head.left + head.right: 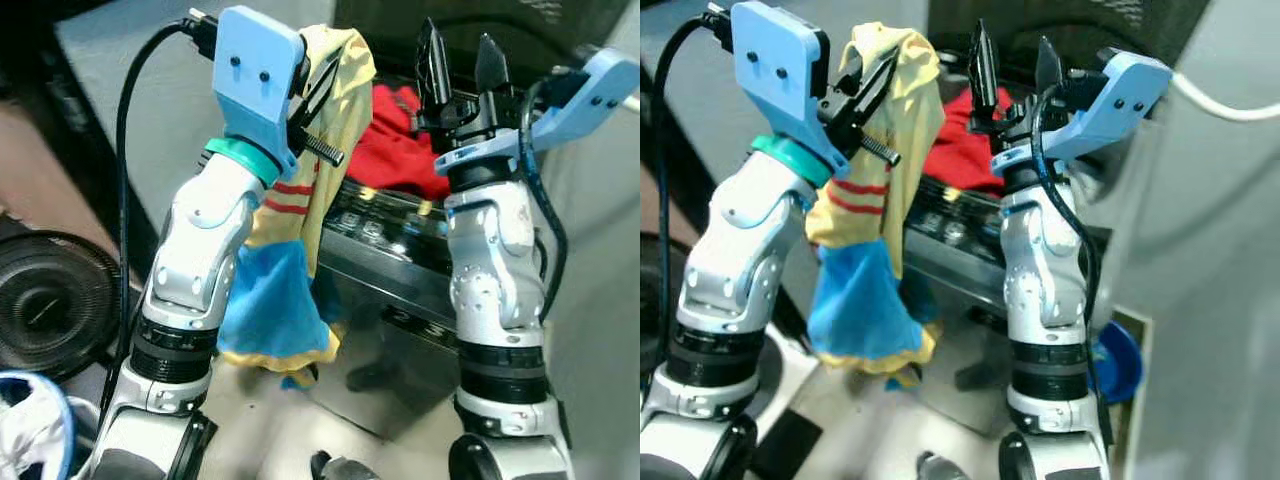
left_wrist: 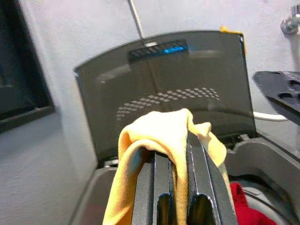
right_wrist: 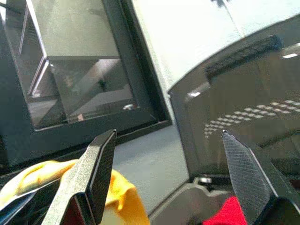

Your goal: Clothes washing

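Observation:
My left gripper is raised and shut on a yellow garment with red stripes and a blue lower part. The cloth drapes over the fingers and hangs down in front of the top-load washing machine. A red garment lies in the washer's open top, just behind both grippers. The dark lid stands up. My right gripper is held up beside the yellow garment, fingers pointing upward, open with nothing between them.
A black round appliance sits on the floor at the left. Near it is a blue-rimmed basket holding white cloth. A blue object lies low on the right. A dark window frame and a white wall stand behind the washer.

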{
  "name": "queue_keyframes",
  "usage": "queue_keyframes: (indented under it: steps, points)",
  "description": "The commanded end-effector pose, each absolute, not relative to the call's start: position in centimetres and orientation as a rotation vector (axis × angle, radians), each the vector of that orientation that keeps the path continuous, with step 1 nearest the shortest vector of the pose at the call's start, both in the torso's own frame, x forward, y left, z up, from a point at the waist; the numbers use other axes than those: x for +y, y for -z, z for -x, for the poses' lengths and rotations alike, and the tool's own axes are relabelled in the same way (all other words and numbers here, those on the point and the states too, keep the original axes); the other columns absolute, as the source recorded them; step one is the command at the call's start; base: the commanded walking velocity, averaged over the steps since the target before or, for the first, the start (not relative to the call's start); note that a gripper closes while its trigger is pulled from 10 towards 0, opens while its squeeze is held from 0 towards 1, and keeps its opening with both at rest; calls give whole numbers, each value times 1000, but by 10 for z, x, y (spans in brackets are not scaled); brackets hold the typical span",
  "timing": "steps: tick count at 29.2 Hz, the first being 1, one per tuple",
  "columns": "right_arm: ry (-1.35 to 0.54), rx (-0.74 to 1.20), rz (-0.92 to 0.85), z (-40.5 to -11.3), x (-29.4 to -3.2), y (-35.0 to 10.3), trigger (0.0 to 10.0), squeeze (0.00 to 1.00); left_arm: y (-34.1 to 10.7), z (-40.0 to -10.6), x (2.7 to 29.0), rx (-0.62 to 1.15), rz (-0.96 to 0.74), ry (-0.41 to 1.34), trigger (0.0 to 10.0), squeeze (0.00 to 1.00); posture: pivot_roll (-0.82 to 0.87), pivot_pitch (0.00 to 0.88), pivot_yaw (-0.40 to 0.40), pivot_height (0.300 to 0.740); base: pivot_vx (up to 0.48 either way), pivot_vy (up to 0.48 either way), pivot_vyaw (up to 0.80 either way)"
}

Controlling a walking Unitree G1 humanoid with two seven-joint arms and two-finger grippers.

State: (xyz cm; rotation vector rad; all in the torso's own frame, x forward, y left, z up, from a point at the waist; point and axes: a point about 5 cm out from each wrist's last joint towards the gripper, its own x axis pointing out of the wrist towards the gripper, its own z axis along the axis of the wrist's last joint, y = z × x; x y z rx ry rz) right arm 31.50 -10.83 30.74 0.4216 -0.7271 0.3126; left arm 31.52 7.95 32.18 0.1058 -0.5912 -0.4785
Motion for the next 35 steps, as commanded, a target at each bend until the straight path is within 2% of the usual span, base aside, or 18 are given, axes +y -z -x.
queue_keyframes:
  steps: [1, 10, 16, 31, 35]
  points:
    - [-305, -723, -425, -315, -110, -307, 10000, 0, -327, -311, 78, -614, -87, 481, 10000, 0, -40, 0, 54, 740, 0, 0, -781]
    - [-294, -715, -426, -316, -111, -306, 10000, 0, -326, -313, 81, -605, -75, 466, 10000, 0, -37, 0, 50, 740, 0, 0, -781]
    - [-263, -702, -421, -319, -114, -304, 10000, 0, -327, -313, 82, -604, -72, 458, 10000, 0, -37, 0, 50, 740, 0, 427, -725]
    - [-254, -700, -381, -319, -112, -303, 10000, 0, -326, -314, 82, -597, -78, 454, 10000, 0, -39, 0, 52, 740, 0, 472, 0]
    - [-255, -700, -378, -319, -111, -302, 10000, 0, -325, -315, 82, -591, -89, 446, 10000, 0, -40, 0, 52, 740, 0, 0, 0]
